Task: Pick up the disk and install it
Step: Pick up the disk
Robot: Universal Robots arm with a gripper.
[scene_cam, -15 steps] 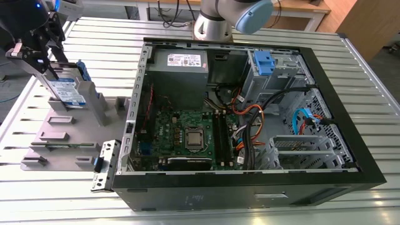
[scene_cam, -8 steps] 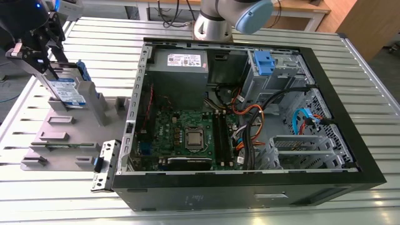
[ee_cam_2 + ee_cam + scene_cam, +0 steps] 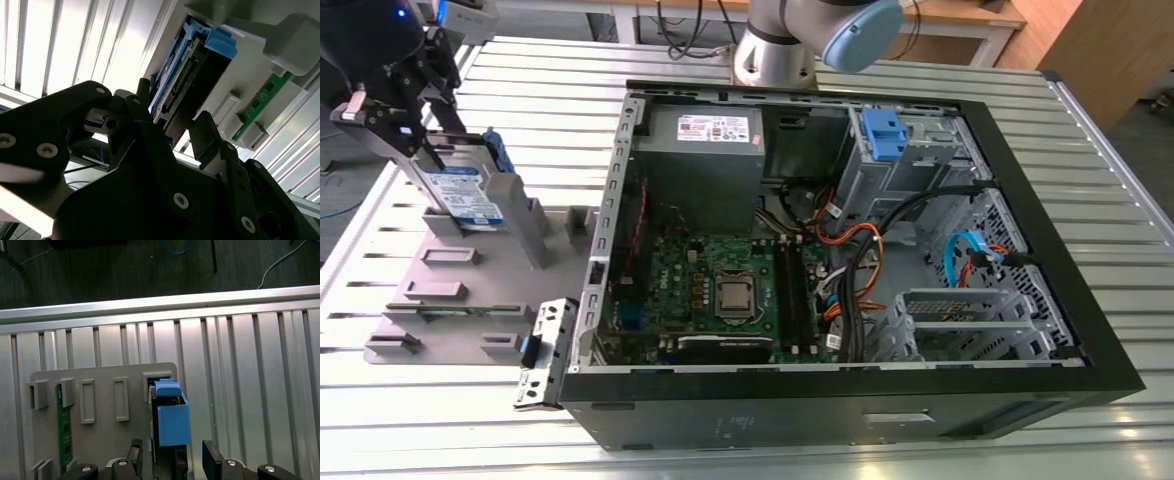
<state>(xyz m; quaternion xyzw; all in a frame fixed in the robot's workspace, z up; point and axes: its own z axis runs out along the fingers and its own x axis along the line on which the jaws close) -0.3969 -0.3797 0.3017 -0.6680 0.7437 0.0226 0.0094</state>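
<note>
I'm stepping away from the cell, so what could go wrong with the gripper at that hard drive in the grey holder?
1. The gripper straddles the hard drive with a gap at one finger; closing off-centre could tip it in the grey holder.
2. The fingers flank its blue carrier frame; a grip on plastic may slip.
3. Cables crowd the open computer case and could snag it.

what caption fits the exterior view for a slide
Gripper straddling the upright disk in its grey holder, beside the open computer case.
</note>
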